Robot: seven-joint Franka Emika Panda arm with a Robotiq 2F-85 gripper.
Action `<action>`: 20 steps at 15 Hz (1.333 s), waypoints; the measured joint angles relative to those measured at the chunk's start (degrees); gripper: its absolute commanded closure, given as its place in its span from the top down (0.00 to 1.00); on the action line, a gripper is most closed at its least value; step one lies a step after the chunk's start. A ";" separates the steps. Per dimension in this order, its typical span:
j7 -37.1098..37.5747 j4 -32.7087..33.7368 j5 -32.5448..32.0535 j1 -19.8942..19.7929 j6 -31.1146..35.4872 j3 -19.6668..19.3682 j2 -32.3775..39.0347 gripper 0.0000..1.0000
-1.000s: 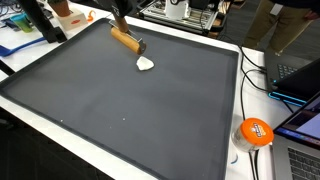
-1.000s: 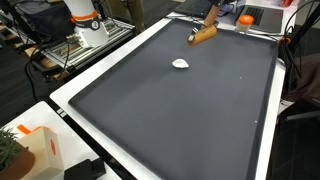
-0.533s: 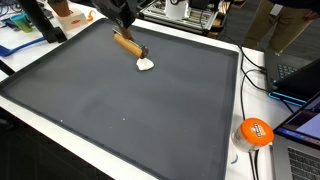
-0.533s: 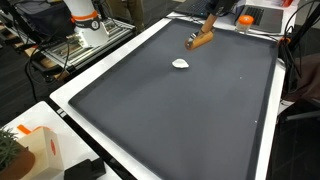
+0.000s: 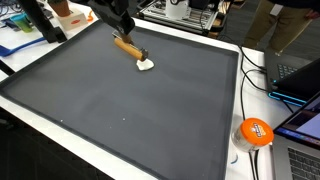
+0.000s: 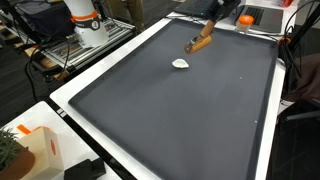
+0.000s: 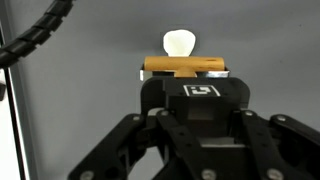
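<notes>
My gripper [image 5: 121,27] is shut on the wooden handle of a short tool [image 5: 127,44] with a light wooden head, held slanted low over the black mat [image 5: 120,110]. The tool's wooden head sits right next to a small white piece [image 5: 146,65] lying on the mat; contact cannot be told. In an exterior view the tool [image 6: 200,42] hangs just beyond the white piece [image 6: 181,64], with the gripper [image 6: 213,22] above it. In the wrist view the wooden head [image 7: 185,66] lies crosswise at the gripper [image 7: 185,76], whose fingertips are hidden by its own body, and the white piece [image 7: 179,43] lies just past it.
The mat has a dark border [image 6: 95,75]. An orange round object [image 5: 255,131], cables and laptops [image 5: 300,80] lie off one side. The white robot base [image 6: 85,25] and a cardboard box [image 6: 35,150] stand off the other side.
The gripper has carried the tool down and toward the white piece, closing the gap between the wooden head and it. The white piece has hardly moved.
</notes>
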 measured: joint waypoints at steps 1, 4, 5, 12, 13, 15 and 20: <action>-0.16 0.59 0.00 -0.02 -0.30 0.00 0.49 0.22; -0.82 2.38 0.00 -0.06 -0.40 0.00 1.82 0.22; -0.97 2.88 0.00 -0.08 -0.41 0.00 2.21 0.22; -1.14 4.50 0.00 -0.47 -2.22 -0.03 4.40 0.22; -1.14 4.51 0.00 -0.53 -2.64 -0.03 4.57 0.22; -1.14 4.56 0.00 -0.61 -3.60 -0.03 4.82 0.22; -1.14 5.95 0.02 -0.72 -4.32 -0.03 5.73 0.22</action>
